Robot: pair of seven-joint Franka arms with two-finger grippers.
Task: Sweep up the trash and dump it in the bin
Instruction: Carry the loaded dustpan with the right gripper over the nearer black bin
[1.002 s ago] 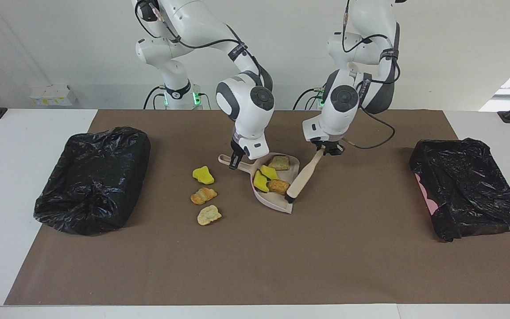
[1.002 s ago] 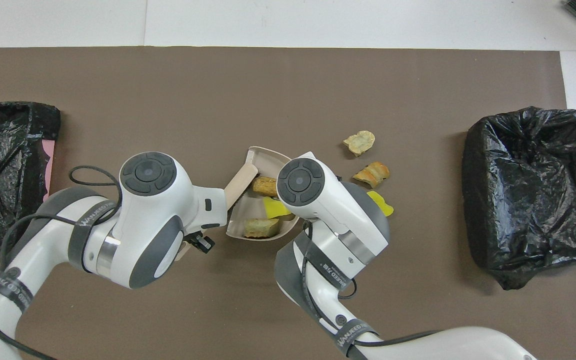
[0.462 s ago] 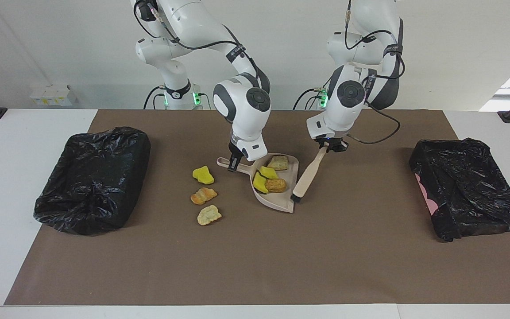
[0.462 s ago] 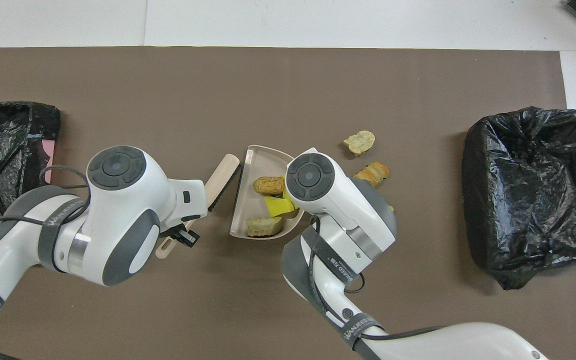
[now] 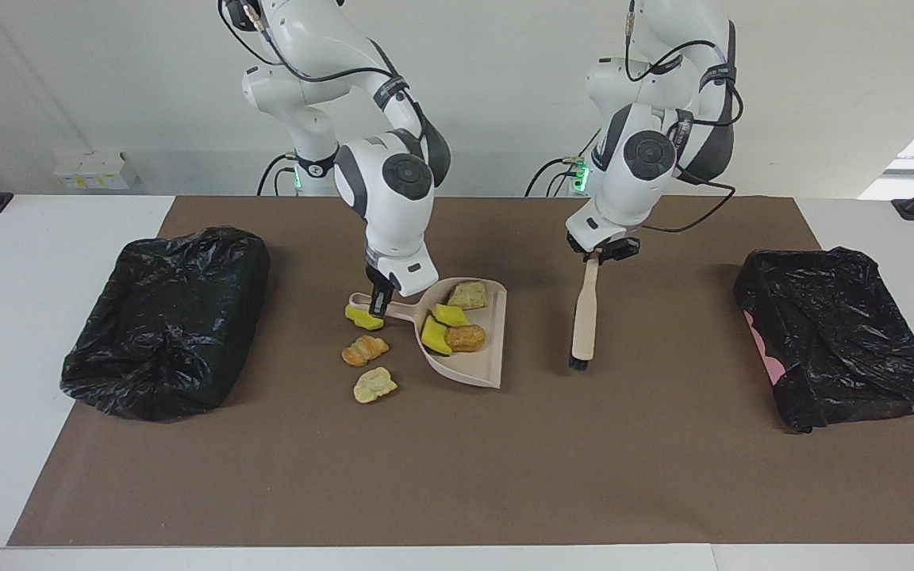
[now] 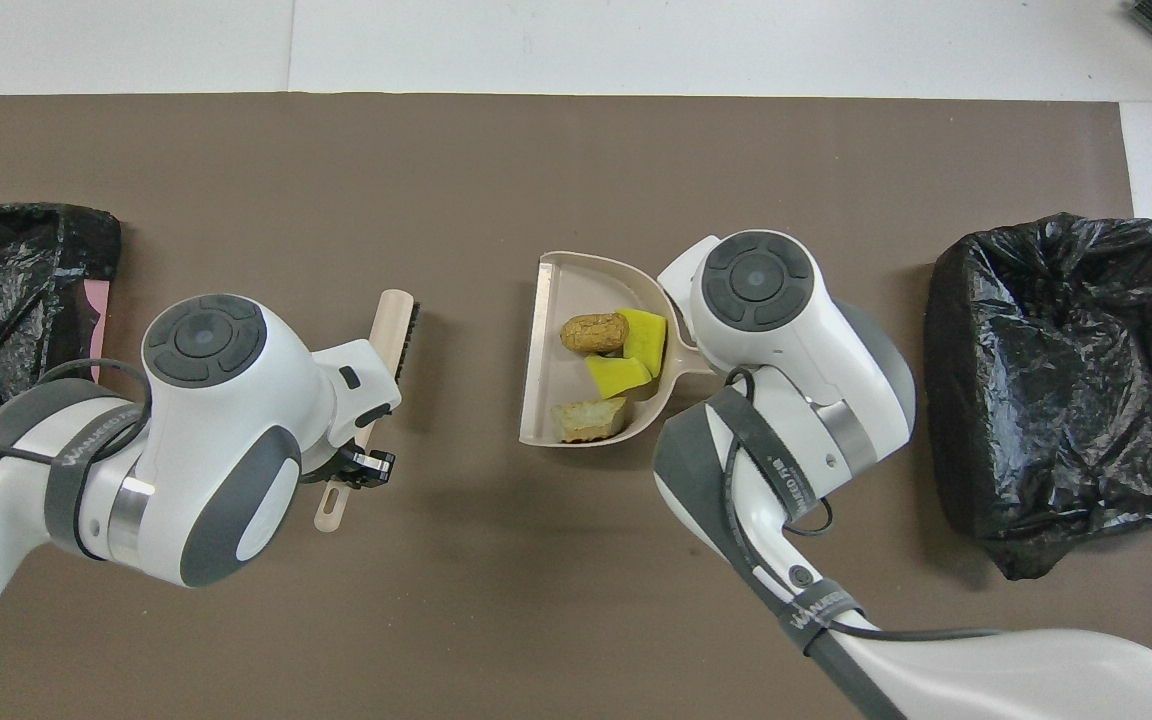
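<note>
The mat [image 5: 457,460] across the frame's middle looks like matt brown paper or felt, though the weave cannot be made out. Around it the tabletop [image 5: 21,333] is smooth, matt white. Both bags [image 5: 167,317] at the frame's left and right edges are thin black plastic, crinkled and glossy. The dustpan [image 5: 482,366] at centre is smooth beige plastic, the brush [image 5: 585,313] pale wood with dark bristles. The trash [image 5: 465,338] mixes porous yellow sponge with rough, crusty brown bits. The arms' shells are glossy white plastic.
</note>
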